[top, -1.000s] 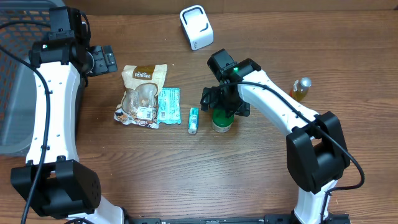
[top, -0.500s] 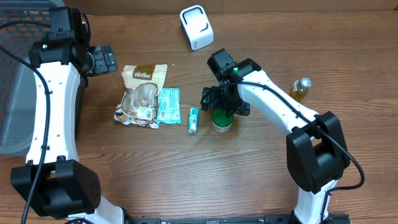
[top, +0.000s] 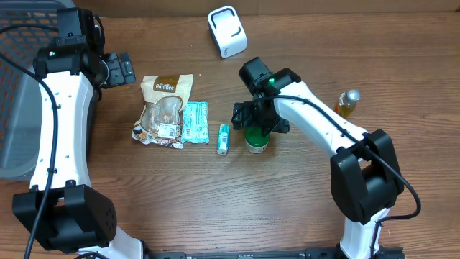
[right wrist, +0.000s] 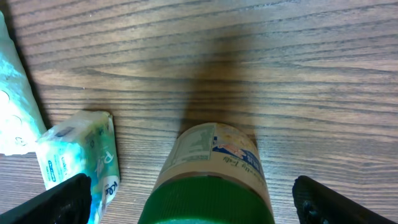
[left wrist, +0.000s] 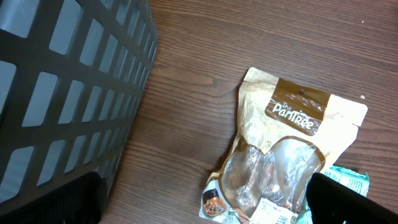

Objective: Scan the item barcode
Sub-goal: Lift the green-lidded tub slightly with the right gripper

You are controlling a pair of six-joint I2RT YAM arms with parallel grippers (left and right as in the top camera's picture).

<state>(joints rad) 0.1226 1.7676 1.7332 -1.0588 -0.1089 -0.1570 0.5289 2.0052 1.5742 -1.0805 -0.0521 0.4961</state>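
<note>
A jar with a green lid (top: 255, 139) stands upright mid-table. My right gripper (top: 259, 124) hangs over it, open, one finger on each side of the lid and clear of it. In the right wrist view the jar (right wrist: 214, 168) fills the bottom centre between the wide-apart fingers of the right gripper (right wrist: 199, 208). The white scanner (top: 227, 32) sits at the back of the table. My left gripper (top: 121, 69) is open near the back left, holding nothing; in its wrist view the left gripper (left wrist: 199, 208) looks down on the Pantree snack bag (left wrist: 286, 155).
A snack bag (top: 164, 109), a teal packet (top: 194, 121) and a small teal tube (top: 223, 139) lie left of the jar. An amber bottle (top: 348, 103) stands at the right. A dark mesh basket (top: 14, 101) fills the left edge.
</note>
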